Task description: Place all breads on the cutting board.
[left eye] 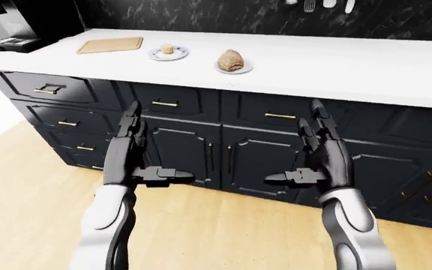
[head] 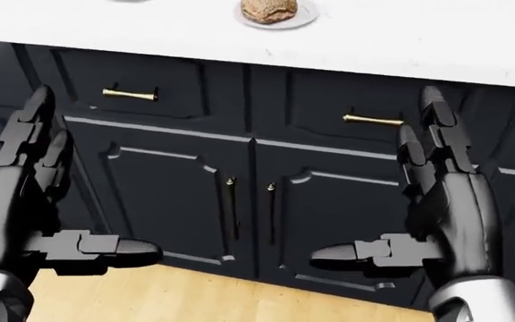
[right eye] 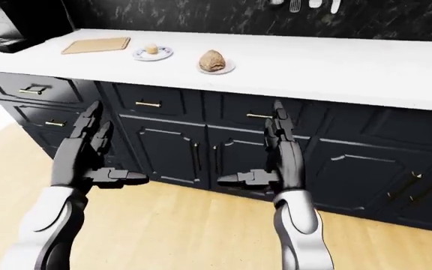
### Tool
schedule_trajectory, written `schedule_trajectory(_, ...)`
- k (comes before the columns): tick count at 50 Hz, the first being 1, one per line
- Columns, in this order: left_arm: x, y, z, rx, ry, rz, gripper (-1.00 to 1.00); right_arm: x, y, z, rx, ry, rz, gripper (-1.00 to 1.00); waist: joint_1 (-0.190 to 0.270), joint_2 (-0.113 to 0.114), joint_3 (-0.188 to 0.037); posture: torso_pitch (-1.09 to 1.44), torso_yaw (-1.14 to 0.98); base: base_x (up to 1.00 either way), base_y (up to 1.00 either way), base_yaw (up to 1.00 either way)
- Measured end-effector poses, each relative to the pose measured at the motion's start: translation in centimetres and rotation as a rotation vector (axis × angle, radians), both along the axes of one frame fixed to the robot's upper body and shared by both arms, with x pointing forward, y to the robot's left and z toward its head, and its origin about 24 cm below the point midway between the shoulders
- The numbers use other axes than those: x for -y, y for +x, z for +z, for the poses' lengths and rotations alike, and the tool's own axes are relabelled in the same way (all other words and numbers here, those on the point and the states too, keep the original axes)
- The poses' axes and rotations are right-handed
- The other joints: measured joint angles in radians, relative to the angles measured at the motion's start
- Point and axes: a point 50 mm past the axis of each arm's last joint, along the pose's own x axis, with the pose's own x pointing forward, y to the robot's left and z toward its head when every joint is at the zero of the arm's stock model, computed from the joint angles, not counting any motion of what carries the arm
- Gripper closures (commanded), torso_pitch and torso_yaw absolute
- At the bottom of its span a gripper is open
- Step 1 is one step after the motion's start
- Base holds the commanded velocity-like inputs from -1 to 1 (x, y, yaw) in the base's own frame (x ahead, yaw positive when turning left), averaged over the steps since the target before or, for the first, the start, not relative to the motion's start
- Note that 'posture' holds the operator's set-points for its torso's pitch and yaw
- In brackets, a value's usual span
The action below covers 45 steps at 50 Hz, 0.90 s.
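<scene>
White counter (right eye: 336, 62) spans the top over dark cabinets (right eye: 201, 152). Cutting board (right eye: 96, 45) at 10 o'clock, bare. Just right of it, small bread (right eye: 151, 49) on a plate (right eye: 153, 54); next right, brown loaf (right eye: 213, 60) on a second plate (right eye: 217, 69). Left hand (right eye: 88, 154) at 8 o'clock, right hand (right eye: 272, 163) near centre, both fingers spread, holding nothing.

White countertop (left eye: 336, 67) is running across dark navy cabinets (left eye: 201, 140) with brass handles (left eye: 165, 103). Black marble wall (left eye: 223, 17) is sitting behind, and light wood floor (left eye: 36, 185) is showing near left.
</scene>
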Motion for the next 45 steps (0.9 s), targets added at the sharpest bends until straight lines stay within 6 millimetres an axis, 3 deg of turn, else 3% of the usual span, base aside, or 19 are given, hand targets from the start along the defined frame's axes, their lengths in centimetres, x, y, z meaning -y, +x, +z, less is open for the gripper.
schedule_trajectory(7,0.2,0.1,1.1,0.041,-0.001,-0.013,-1.00,-0.3,-0.3,1.3,0.062,-0.006,0.013,-1.00,0.023,-0.050,-0.017,0.00,0.00,0.57,0.44,0.00)
schedule_trajectory(9,0.4,0.2,0.9,0.026,-0.006,-0.022,-1.00,0.0,-0.3,1.2,0.053,-0.009,0.002,-1.00,0.006,-0.042,0.022,0.00,0.00,0.57,0.45,0.00)
schedule_trajectory(10,0.6,0.2,0.5,0.005,-0.007,-0.033,-1.00,0.2,-0.4,0.8,0.032,-0.008,-0.011,-1.00,0.002,-0.052,0.029,0.00,0.00,0.58,0.45,0.00)
schedule_trajectory(12,0.7,0.3,0.2,-0.021,-0.006,-0.040,-1.00,0.5,-0.3,0.3,0.001,-0.008,-0.025,-1.00,-0.008,-0.072,0.007,0.00,0.00,0.57,0.45,0.00)
schedule_trajectory(14,0.8,0.4,0.6,-0.011,-0.002,-0.040,-1.00,0.5,-0.4,0.7,0.012,-0.013,-0.027,-1.00,-0.014,-0.077,-0.008,0.00,0.00,0.57,0.45,0.00)
schedule_trajectory(18,0.7,0.4,1.8,0.049,0.006,-0.041,-1.00,0.5,-0.9,2.5,0.093,-0.021,-0.027,-1.00,-0.039,-0.040,-0.014,0.00,0.00,0.57,0.46,0.00)
schedule_trajectory(21,0.7,0.1,2.5,0.070,0.013,-0.041,-1.00,0.5,-1.0,3.3,0.120,-0.019,-0.028,-1.00,-0.012,0.022,-0.026,0.00,0.00,0.57,0.54,0.00)
schedule_trajectory(22,0.4,0.1,2.3,0.056,0.015,-0.029,-1.00,0.2,-1.0,3.1,0.104,-0.011,-0.017,-1.00,0.001,0.014,-0.016,0.00,0.00,0.52,0.65,0.00)
schedule_trajectory(24,0.0,0.2,1.8,0.017,0.012,-0.003,-1.00,-0.1,-0.9,2.7,0.067,-0.009,0.004,-1.00,0.022,0.028,0.006,0.00,0.00,0.50,0.66,0.00)
schedule_trajectory(25,-0.1,0.2,1.9,0.013,0.013,0.003,-1.00,0.0,-0.9,2.8,0.062,-0.009,0.004,-1.00,0.026,0.029,0.006,0.00,0.00,0.44,0.66,0.00)
schedule_trajectory(29,0.4,-0.5,3.2,0.067,0.018,-0.016,-1.00,0.7,-1.7,4.4,0.109,-0.024,-0.033,-1.00,0.038,-0.017,0.002,0.00,0.00,0.36,0.66,0.00)
schedule_trajectory(32,0.7,-0.5,3.2,0.076,0.020,-0.036,-1.00,0.8,-2.1,5.2,0.152,-0.025,-0.040,-1.00,0.046,-0.047,0.000,0.00,0.00,0.36,0.66,0.00)
schedule_trajectory(33,0.8,-0.4,3.1,0.073,0.020,-0.043,-1.00,0.9,-2.3,5.4,0.159,-0.024,-0.042,-1.00,0.034,-0.067,0.000,0.00,0.00,0.35,0.66,0.00)
schedule_trajectory(35,1.2,-0.2,2.4,0.036,0.011,-0.058,-1.00,1.4,-2.2,4.9,0.133,-0.021,-0.057,-1.00,0.017,-0.074,0.021,0.00,0.00,0.31,0.54,0.00)
schedule_trajectory(39,1.2,0.0,1.8,-0.003,0.014,-0.058,-1.00,1.9,-2.1,4.1,0.093,-0.022,-0.077,-1.00,0.007,-0.095,-0.017,0.00,0.00,0.15,0.57,0.00)
schedule_trajectory(42,1.3,-0.2,3.1,0.060,0.023,-0.052,-1.00,2.0,-2.6,5.0,0.142,-0.021,-0.077,-1.00,0.009,-0.063,-0.018,0.00,0.00,0.02,0.21,0.00)
schedule_trajectory(45,1.3,-0.5,3.9,0.105,0.031,-0.051,-1.00,1.9,-2.9,5.4,0.173,-0.004,-0.070,-1.00,0.031,0.007,-0.006,0.00,0.00,0.00,0.00,-0.16)
